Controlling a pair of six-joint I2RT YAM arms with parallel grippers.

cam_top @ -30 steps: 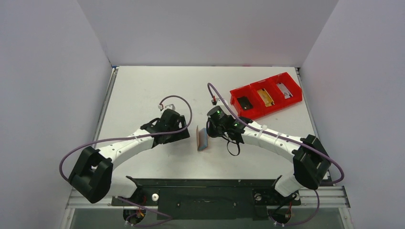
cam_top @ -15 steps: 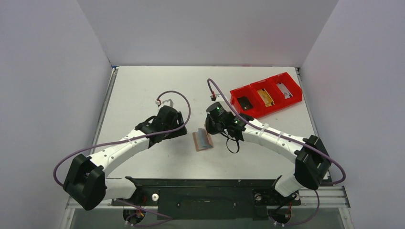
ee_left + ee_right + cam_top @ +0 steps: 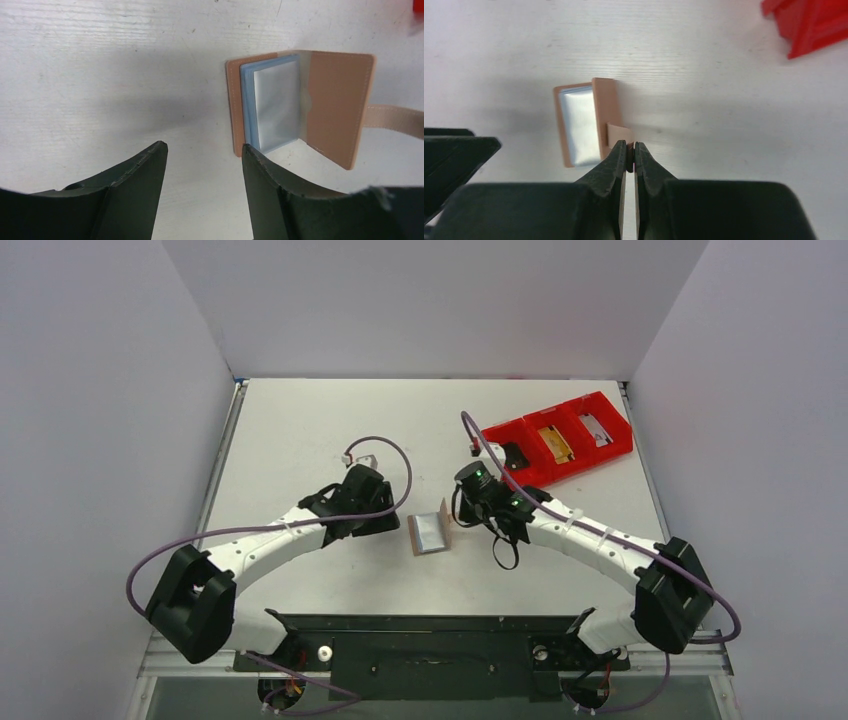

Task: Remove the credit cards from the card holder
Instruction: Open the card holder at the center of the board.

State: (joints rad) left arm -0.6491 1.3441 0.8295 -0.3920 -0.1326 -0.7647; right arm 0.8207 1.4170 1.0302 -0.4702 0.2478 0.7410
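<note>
One card holder (image 3: 431, 533), tan and leather-like, of folding type, is recorded at the middle of the tabletop (image 3: 300, 430), lying open between the two tools and well apart from the red compartment tray (image 3: 580, 465) at the far right. One cover is laid flat and the other is raised at a slant, with a stack of pale blue-grey clear sleeves (image 3: 277, 107) exposed between them. No card face can be made out through the glare on the top sleeve. The right tool (image 3: 629, 147) is pressed together on the tab (image 3: 619, 134) at the raised cover's outer edge, by which that cover appears to be held open. The left tool (image 3: 204, 147) is carried with its jaws apart just beside the flat cover's edge, with nothing between them. Handling, as judged: light, limp at the fold and easily dragged across the smooth tabletop, with sleeves that are thin, slick and apt to flex away. Hold is best taken on a card's edge at a sleeve mouth, with the tab pinned.
</note>
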